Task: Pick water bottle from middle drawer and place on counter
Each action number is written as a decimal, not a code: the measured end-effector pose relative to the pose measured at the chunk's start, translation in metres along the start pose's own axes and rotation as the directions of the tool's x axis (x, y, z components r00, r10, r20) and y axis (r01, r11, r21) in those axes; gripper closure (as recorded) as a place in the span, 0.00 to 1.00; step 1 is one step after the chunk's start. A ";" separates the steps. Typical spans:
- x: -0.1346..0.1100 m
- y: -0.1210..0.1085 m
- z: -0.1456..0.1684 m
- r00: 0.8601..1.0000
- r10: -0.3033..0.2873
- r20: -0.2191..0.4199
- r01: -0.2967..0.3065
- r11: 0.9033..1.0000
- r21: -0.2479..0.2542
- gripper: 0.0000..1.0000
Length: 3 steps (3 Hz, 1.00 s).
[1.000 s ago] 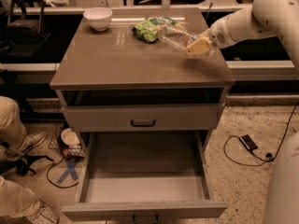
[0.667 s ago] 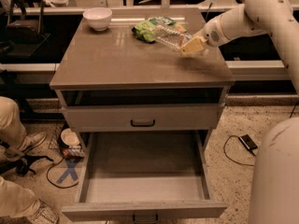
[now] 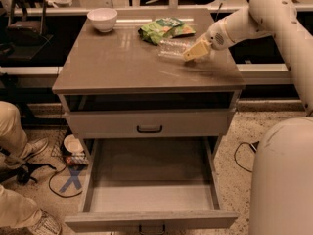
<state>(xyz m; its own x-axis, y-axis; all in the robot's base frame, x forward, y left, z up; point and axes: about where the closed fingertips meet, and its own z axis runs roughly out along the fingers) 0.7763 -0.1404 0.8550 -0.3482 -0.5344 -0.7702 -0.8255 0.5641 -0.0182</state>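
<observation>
The water bottle (image 3: 172, 48) lies on its side, low over the back right of the counter (image 3: 117, 65), just in front of a green snack bag (image 3: 165, 28). My gripper (image 3: 196, 50) reaches in from the right on a white arm and is shut on the bottle's right end. The middle drawer (image 3: 149, 197) is pulled out wide at the bottom of the cabinet, and its pale floor is bare.
A white bowl (image 3: 102, 18) stands at the counter's back left. A closed drawer front with a black loop handle (image 3: 149, 129) sits above the open drawer. A person's legs (image 3: 17, 141) and cables are on the floor at left. My white body (image 3: 283, 180) fills the lower right.
My gripper has moved left and lower with the bottle, bringing it down close to the counter surface beside the snack bag.
</observation>
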 end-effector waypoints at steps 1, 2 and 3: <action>0.003 0.001 0.003 1.000 0.003 0.001 -0.003 1.000 -0.017 0.00; 0.003 0.001 0.003 1.000 0.003 0.001 -0.003 1.000 -0.018 0.00; 0.016 -0.003 -0.019 1.000 0.024 -0.004 -0.024 0.999 0.028 0.00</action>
